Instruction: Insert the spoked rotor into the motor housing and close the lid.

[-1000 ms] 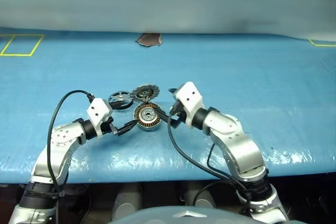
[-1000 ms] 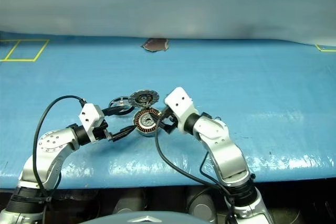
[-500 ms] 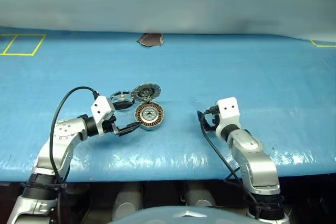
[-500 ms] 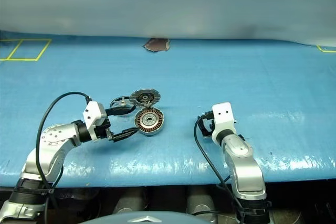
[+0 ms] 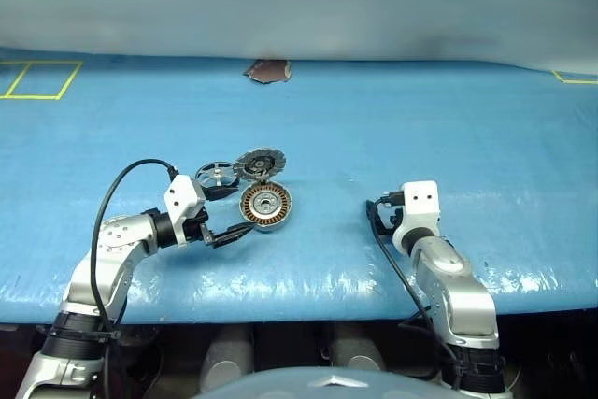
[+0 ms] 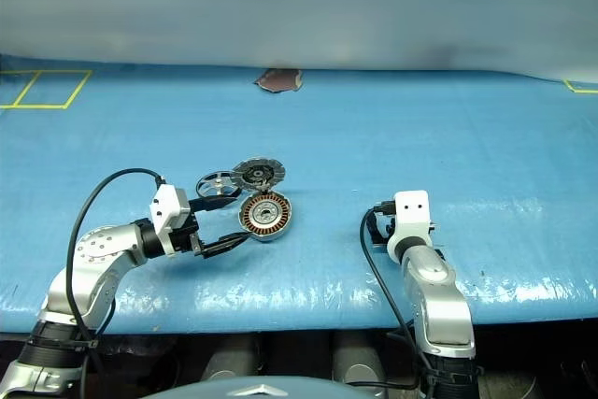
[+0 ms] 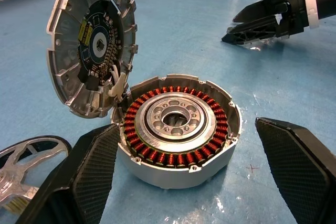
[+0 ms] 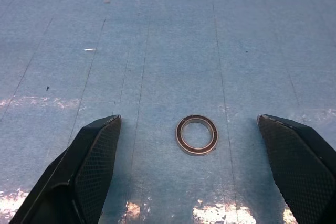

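Observation:
The motor housing lies on the blue table, its copper windings showing around a silvery centre. Its lid stands up open on the hinge at the far edge, the segmented inner face towards me. The spoked rotor lies flat just left of the lid. My left gripper is open, one finger on each side of the housing. Well to the right of the housing, my right gripper hangs open and low over the table, nothing between its fingers.
A small dark-rimmed metal ring lies on the table under the right gripper. Yellow tape marks sit at the far left and a brown patch at the back edge. The table's front edge runs close below both grippers.
My right arm has swung away from the housing, going right and down towards the front edge. The left gripper has kept its place around the housing. Housing, lid and rotor have not moved.

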`<state>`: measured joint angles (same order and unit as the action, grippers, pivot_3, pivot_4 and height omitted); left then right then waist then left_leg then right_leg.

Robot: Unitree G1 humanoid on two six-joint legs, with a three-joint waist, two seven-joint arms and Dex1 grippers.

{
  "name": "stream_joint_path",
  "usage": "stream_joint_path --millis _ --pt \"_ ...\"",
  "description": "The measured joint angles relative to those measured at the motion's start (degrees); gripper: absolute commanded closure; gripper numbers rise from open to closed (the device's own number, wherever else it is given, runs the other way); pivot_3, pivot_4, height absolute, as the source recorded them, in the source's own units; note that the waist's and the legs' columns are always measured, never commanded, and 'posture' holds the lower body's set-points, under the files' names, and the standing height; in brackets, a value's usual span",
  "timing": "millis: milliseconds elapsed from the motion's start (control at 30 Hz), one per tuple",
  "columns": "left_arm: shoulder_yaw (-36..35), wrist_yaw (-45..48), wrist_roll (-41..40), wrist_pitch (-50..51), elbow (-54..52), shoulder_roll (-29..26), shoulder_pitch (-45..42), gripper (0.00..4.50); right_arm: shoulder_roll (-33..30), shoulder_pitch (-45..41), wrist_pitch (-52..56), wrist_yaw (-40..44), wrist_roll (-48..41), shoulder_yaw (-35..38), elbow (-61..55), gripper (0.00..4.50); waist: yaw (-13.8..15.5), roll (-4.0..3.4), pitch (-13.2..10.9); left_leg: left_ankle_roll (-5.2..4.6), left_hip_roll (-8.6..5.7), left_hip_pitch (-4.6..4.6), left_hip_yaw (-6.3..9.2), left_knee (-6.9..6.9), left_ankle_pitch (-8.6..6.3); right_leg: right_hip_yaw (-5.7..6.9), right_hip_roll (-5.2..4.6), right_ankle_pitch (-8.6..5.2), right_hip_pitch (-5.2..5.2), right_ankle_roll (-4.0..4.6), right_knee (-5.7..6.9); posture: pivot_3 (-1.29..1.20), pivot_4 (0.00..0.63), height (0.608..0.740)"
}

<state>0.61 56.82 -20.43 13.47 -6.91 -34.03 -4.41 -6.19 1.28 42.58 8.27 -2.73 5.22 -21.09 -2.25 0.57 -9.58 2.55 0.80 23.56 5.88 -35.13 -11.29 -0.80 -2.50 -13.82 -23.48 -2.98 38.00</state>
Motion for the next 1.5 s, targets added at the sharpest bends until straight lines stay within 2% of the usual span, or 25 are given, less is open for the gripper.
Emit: stream_joint_path --millis 33,167,400,500,567,633,933,1200,1333,1500 --pt "0.0 0.0 0.0 0.0 0.0 0.0 -0.02 0.0 0.06 0.03 0.3 0.0 -0.28 -0.01 -0.12 0.72 -0.01 0.0 0.0 0.0 0.0 -0.01 0.0 0.0 0.0 0.0 0.0 0.0 0.01 0.0 0.0 0.0 0.15 0.74" --pt "0.0 -0.01 0.01 0.0 0.0 -0.01 -0.09 0.0 0.3 0.15 1.12 -0.15 -1.13 -0.26 -0.57 2.01 0.01 0.01 0.01 0.0 0.0 -0.02 0.0 -0.05 0.0 0.0 0.0 -0.01 0.06 0.02 0.01 0.0 0.15 0.74" --pt "0.0 -0.61 0.01 0.12 0.0 0.0 0.0 0.0 0.43 0.13 1.78 -1.09 -2.13 -0.32 -0.87 2.01 0.02 0.0 0.02 -0.02 0.0 -0.03 0.0 -0.09 0.01 0.0 0.0 0.01 0.08 0.06 0.02 0.0 0.15 0.74" --pt "0.0 -0.7 0.01 0.12 0.0 0.0 0.25 0.0 0.38 0.13 1.8 -1.16 -2.33 -0.27 -0.86 2.56 0.01 0.0 0.02 -0.02 0.0 -0.03 0.0 -0.09 0.01 0.0 0.0 0.02 0.08 0.06 0.02 0.0 0.15 0.74" --pt "0.0 -0.83 0.01 0.13 0.0 0.0 0.51 0.0 0.3 0.13 1.81 -1.14 -2.44 -0.28 -0.86 3.27 0.0 0.01 0.02 -0.02 0.0 -0.03 0.0 -0.09 0.01 -0.01 0.0 0.02 0.08 0.06 0.02 0.0 0.15 0.74" --pt "0.0 -0.89 0.0 0.13 -0.01 -0.01 0.83 0.0 0.27 0.09 1.83 -1.1 -2.52 -0.42 -0.87 3.77 0.0 0.0 0.02 -0.02 0.0 -0.04 0.0 -0.09 0.01 -0.01 0.0 0.02 0.08 0.06 0.03 0.0 0.15 0.74" --pt "-0.11 -1.61 -0.01 0.25 -0.19 -0.29 2.23 0.0 -0.39 -0.69 2.81 1.49 -3.89 -4.04 -2.07 3.78 -0.24 -0.02 0.01 -0.02 0.03 -0.05 -0.02 -0.1 0.02 -0.04 0.03 0.03 0.06 0.07 0.07 0.0 0.15 0.74" --pt "-0.32 -1.76 0.06 1.23 -1.78 -2.57 4.88 0.0 -1.72 -11.02 4.38 8.7 -7.61 -16.94 -8.68 3.78 -0.48 -0.04 -0.01 -0.03 0.04 -0.05 -0.01 -0.13 0.02 -0.04 0.04 0.03 0.05 0.08 0.1 0.0 0.15 0.74" --pt "-0.6 -1.87 0.06 1.26 -2.14 -3.12 5.4 0.0 -1.12 -14.53 4.59 10.95 -8.87 -22.29 -8.44 3.78 -0.28 -0.04 0.0 -0.03 0.02 -0.02 -0.01 -0.13 0.02 -0.04 0.03 0.05 0.04 0.05 0.09 0.0 0.15 0.74" --pt "-0.74 -2.54 0.05 1.24 -2.22 -3.09 5.36 0.0 -0.56 -17.08 4.2 12.94 -8.75 -28.3 -2.69 3.78 -0.28 -0.03 0.0 -0.03 0.03 -0.04 -0.01 -0.15 0.02 -0.03 0.03 0.05 0.05 0.07 0.1 0.0 0.15 0.74"
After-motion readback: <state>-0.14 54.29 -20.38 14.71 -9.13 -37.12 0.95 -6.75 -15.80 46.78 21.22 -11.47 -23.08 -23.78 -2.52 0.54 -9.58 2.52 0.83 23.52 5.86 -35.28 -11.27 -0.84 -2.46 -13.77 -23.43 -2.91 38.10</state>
